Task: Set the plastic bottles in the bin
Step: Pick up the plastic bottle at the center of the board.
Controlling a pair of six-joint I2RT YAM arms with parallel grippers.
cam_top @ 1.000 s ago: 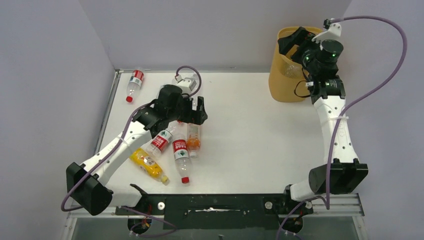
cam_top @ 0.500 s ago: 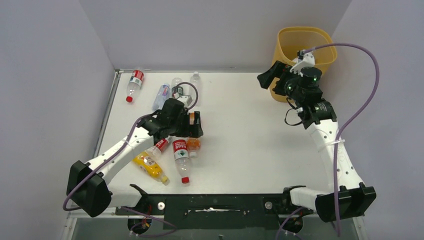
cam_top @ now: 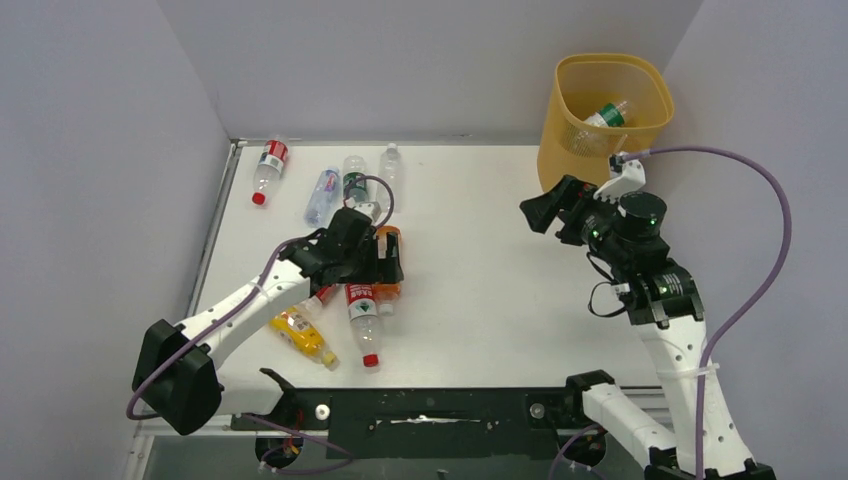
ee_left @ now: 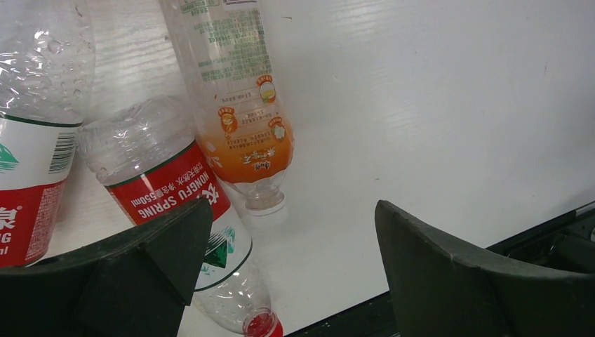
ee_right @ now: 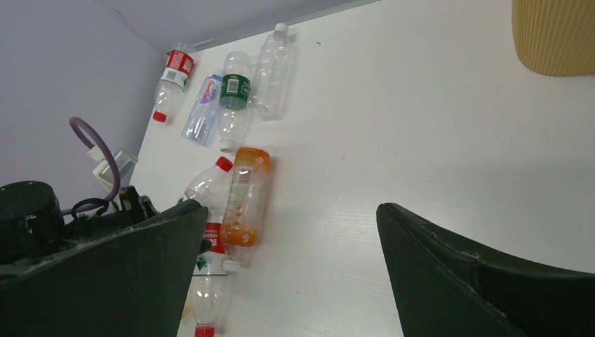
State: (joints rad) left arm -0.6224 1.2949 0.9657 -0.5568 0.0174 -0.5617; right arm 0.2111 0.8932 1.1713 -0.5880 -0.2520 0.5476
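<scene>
Presently the bin [cam_top: 560, 150] stands at the far right corner of the table [cam_top: 480, 280], and a green-label bottle [cam_top: 608, 115] lies tilted inside it. All the other bottles lie on the table's left half. Along the far edge sits a corner bottle [cam_top: 268, 168] with a red label and red cap, then a blue bottle [cam_top: 322, 193], a green-band bottle [cam_top: 354, 184] and a clear bottle [cam_top: 390, 165], these three near one another. Closer in is a cluster: an orange bottle [ee_left: 245, 133], a red-cap bottle [ee_left: 168, 186] just beside it, a second red-label bottle [ee_left: 28, 161] on the other side of that, and a yellow bottle [cam_top: 297, 333] nearest the arm bases. The left gripper [ee_left: 291, 210] hangs low over this cluster with its jaws spread wide and nothing pinched between them. In the left wrist view the orange bottle's neck end lies just ahead of the gap, and one finger [ee_left: 140, 267] overlaps the red-cap bottle's label; whether anything touches I cannot tell. The right gripper [cam_top: 540, 212] hovers over the table near the bin's front, well apart from the bottles, jaws spread and empty
</scene>
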